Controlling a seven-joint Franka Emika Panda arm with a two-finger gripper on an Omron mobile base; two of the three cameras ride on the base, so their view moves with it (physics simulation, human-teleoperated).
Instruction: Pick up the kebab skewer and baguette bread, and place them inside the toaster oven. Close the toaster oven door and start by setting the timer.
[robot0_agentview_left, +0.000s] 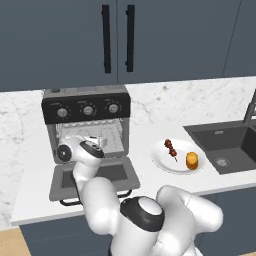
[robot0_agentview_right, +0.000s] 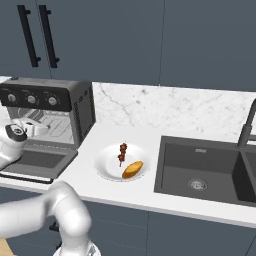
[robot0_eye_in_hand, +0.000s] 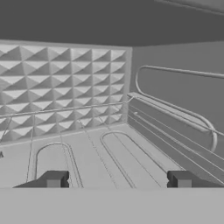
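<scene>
The arm's wrist hides part of the toaster oven, a grey box with three silver knobs at the left of the counter. Its door lies dropped flat toward the near edge. The gripper is inside the oven over the wire rack, fingers spread apart and empty. To the right, a white plate holds the dark red skewer and the golden bread. The sink is cut off at far right.

toaster oven cavity open | toaster oven door down | jaws inside, nothing ahead
</scene>
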